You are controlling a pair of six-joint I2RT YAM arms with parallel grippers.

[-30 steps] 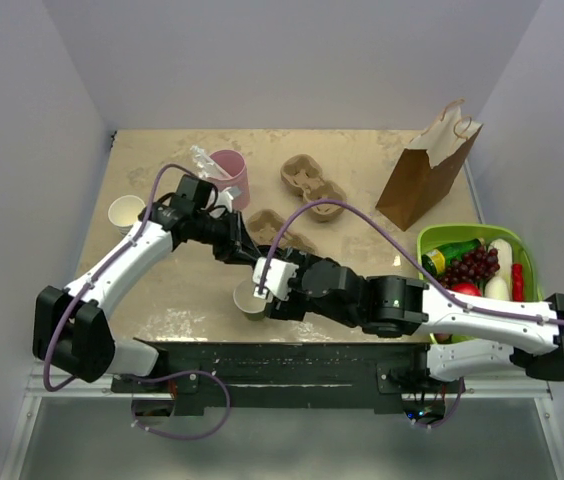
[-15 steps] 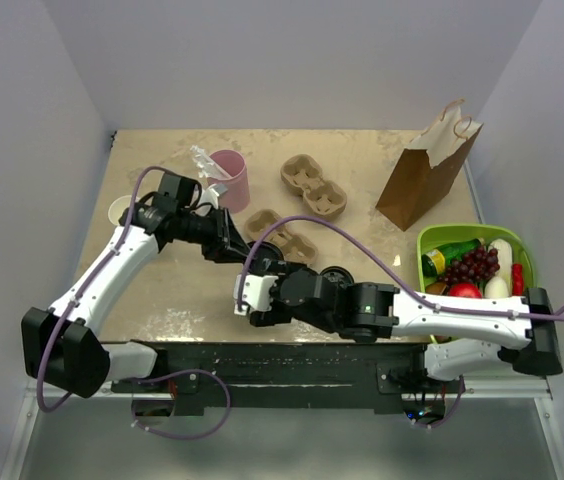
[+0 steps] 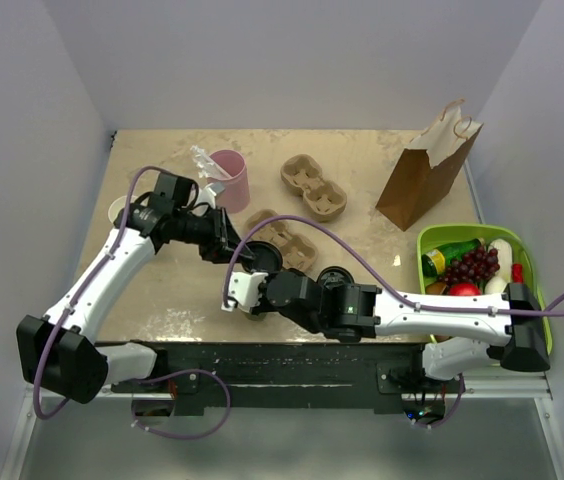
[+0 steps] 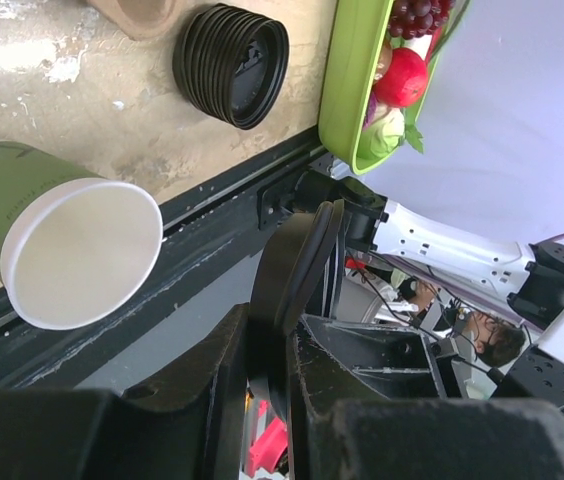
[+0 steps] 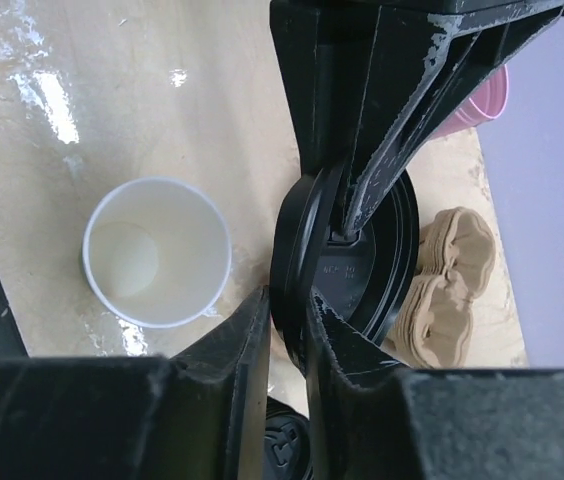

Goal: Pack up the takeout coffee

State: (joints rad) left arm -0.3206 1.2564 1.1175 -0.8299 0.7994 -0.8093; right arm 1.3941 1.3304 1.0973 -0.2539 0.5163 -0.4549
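Bright, even light; soft wrist-view foregrounds.

Olive-green paper cup (image 5: 157,252), upright, black lid (image 5: 362,280) off

- Left arm (image 3: 112,262), at 9 o'clock: white shells between black joints.
- Right arm (image 3: 442,315), at 4 o'clock: the same white shells, plus a bulky black joint with a small green light (image 3: 349,309).
- Purple cables (image 3: 297,213) loop along both arms.
- Black fingers (image 5: 212,400) of the left arm, edges chipped pale.
- Black base rail (image 3: 292,362) at 6 o'clock.
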